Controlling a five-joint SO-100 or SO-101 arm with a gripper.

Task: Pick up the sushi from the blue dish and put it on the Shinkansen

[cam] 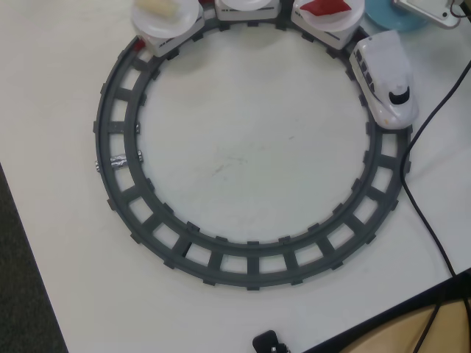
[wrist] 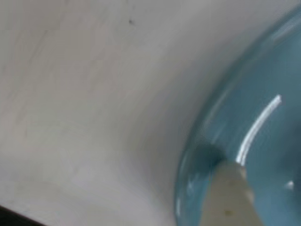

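Glossy blue dish [wrist: 263, 94]; matt grey plastic track [cam: 243, 261].

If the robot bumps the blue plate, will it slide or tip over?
The blue plate would probably slide: it looks glossy, with bright glints, and rests on a smooth white table. Tipping seems unlikely, since it looks low and wide. It is likely stiff plastic.

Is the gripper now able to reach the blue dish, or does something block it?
Probably yes. In the wrist view a pale finger already sits right over the blue dish, with nothing between them. The overhead view shows the arm above the dish at the top right. Toy sushi is visible.
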